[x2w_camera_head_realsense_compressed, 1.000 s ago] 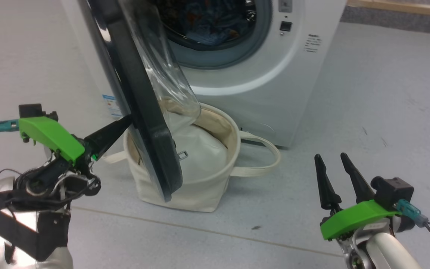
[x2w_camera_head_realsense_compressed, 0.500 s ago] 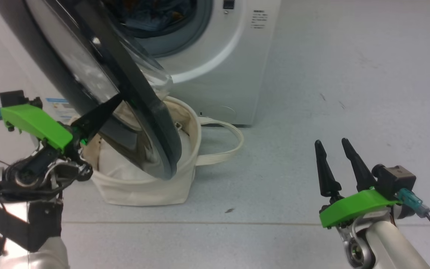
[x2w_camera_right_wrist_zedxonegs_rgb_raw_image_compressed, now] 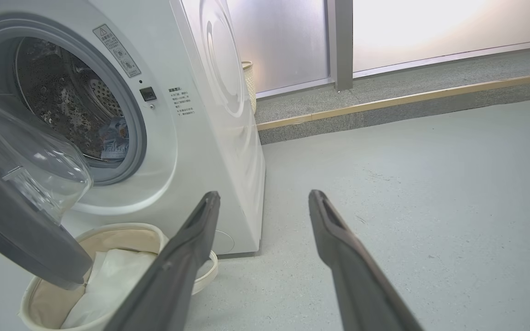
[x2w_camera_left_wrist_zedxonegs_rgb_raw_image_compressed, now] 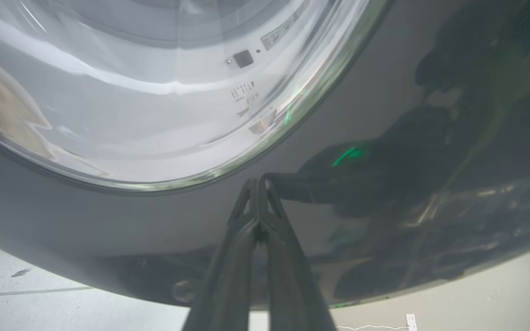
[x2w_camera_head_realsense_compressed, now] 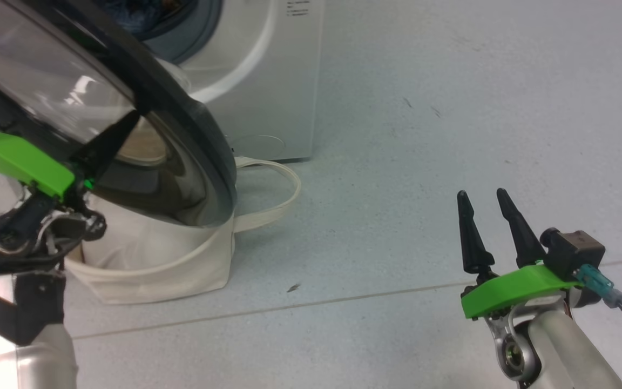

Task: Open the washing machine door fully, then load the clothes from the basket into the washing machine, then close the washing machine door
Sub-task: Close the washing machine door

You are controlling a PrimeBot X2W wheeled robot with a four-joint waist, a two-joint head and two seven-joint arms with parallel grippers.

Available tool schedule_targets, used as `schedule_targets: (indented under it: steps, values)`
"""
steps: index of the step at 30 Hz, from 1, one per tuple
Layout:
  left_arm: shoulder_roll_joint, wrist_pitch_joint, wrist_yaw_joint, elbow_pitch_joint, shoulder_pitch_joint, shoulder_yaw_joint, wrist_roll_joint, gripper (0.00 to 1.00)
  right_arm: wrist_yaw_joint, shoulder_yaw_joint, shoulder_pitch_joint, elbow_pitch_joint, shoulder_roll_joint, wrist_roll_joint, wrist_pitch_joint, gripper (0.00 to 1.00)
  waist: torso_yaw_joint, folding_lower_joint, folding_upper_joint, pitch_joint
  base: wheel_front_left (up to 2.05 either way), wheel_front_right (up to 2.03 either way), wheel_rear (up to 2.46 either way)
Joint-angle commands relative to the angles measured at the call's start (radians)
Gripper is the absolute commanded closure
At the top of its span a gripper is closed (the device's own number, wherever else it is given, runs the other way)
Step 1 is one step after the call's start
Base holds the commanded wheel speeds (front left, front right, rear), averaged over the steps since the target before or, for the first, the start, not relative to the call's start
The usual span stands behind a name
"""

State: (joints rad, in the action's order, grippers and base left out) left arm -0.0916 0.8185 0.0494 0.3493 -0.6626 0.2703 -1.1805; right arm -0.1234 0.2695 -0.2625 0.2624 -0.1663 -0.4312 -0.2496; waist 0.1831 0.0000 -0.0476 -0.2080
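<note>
The washing machine (x2w_camera_head_realsense_compressed: 268, 81) stands at the upper left, its drum open. The washing machine door (x2w_camera_head_realsense_compressed: 203, 135), a black ring around bulging glass, hangs partly open over the basket (x2w_camera_head_realsense_compressed: 154, 265). My left gripper (x2w_camera_head_realsense_compressed: 127, 123) is shut, its tips pressed against the door's outer black ring (x2w_camera_left_wrist_zedxonegs_rgb_raw_image_compressed: 384, 115), holding nothing; the left wrist view shows the closed tips (x2w_camera_left_wrist_zedxonegs_rgb_raw_image_compressed: 258, 184) on it. Blue clothes (x2w_camera_right_wrist_zedxonegs_rgb_raw_image_compressed: 113, 135) lie inside the steel drum, also glimpsed in the head view (x2w_camera_head_realsense_compressed: 133, 11). The cream basket (x2w_camera_right_wrist_zedxonegs_rgb_raw_image_compressed: 122, 234) holds white liner cloth. My right gripper (x2w_camera_head_realsense_compressed: 486, 197) hovers open and empty, far right of the machine.
The basket's loop handle (x2w_camera_head_realsense_compressed: 284, 189) sticks out above the grey floor (x2w_camera_head_realsense_compressed: 424, 135) beside the machine's front corner. A raised kerb with a wooden strip (x2w_camera_right_wrist_zedxonegs_rgb_raw_image_compressed: 407, 99) and frosted panels (x2w_camera_right_wrist_zedxonegs_rgb_raw_image_compressed: 407, 27) run behind the machine. Open floor spreads right of the basket.
The whole head picture has shifted, sliding machine and basket up and left. The door now shows more of its outer face. My left tips stay on it; the right gripper has moved.
</note>
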Motion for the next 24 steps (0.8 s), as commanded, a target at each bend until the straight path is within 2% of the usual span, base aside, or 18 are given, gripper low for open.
schedule_targets:
  steps: [1, 10, 17, 18, 20, 24]
  values:
    - [-0.046, -0.008, -0.015, -0.029, -0.040, 0.030, 0.010, 1.00, -0.007, 0.013, -0.024, -0.034, 0.004, 0.011, -0.012, 0.00, 0.010, 0.0000, 0.0000, -0.007, 0.00, 0.00, 0.00]
    - [-0.059, -0.027, -0.044, 0.030, -0.078, 0.039, 0.004, 1.00, -0.007, 0.015, -0.036, -0.040, 0.003, 0.016, -0.012, 0.00, 0.031, 0.0000, 0.0000, -0.022, 0.00, 0.00, 0.00]
    - [-0.058, -0.027, -0.059, 0.063, -0.077, 0.032, 0.004, 0.98, -0.007, 0.019, -0.032, -0.033, -0.004, 0.014, -0.012, 0.00, 0.006, 0.0000, 0.0000, -0.001, 0.00, 0.00, 0.00]
    - [-0.058, -0.027, -0.060, 0.067, -0.073, 0.032, 0.004, 0.53, -0.007, 0.021, -0.030, -0.032, -0.006, 0.013, -0.012, 0.00, 0.000, 0.0000, 0.0000, 0.005, 0.00, 0.00, 0.00]
    - [-0.057, -0.013, -0.057, 0.079, -0.062, 0.026, 0.003, 0.00, -0.007, 0.025, -0.028, -0.027, -0.010, 0.010, -0.012, 0.00, -0.016, 0.0000, 0.0000, 0.018, 0.00, 0.00, 0.00]
    - [-0.061, -0.006, -0.066, 0.080, -0.035, 0.018, 0.011, 0.00, -0.007, 0.030, -0.024, -0.020, -0.020, 0.005, -0.012, 0.00, -0.058, 0.0000, 0.0000, 0.043, 0.00, 0.00, 0.00]
